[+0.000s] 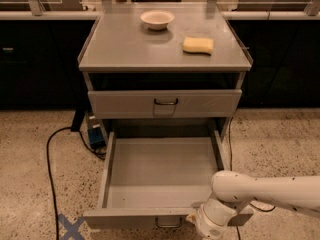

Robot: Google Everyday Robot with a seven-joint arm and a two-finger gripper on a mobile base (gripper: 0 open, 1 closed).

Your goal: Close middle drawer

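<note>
1. Snaking over the speckled floor at the far left, a black cable (48, 159) runs from the foot of the cabinet toward the bottom edge of the view.
2. Just right of the cable's lower end, a blue tape cross (68, 227) is stuck to the floor.
3. A small blue object (96, 135) sits on the floor against the cabinet's left leg, partly in shadow.
4. The grey tabletop (125, 49) carries a white bowl (157, 19) near its back edge.
5. A yellow sponge (198, 45) lies to the right of the bowl, apart from it.
6. Below the tabletop, the upper drawer (125, 104) sits pushed in, with a dark loop handle at its centre.
7. The middle drawer (160, 171) stands pulled far out toward the camera. Its shallow grey tray is in full view, and its front panel is near the bottom edge.
8. The drawer handle (168, 225) hangs at the middle of that front panel, fully in view.
9. The claw (199, 222) is low at the right part of the drawer's front panel, close against it. Its state cannot be told, as the wrist covers it.
10. The white arm (270, 189) reaches in from the right edge and bends down to the claw.
</note>
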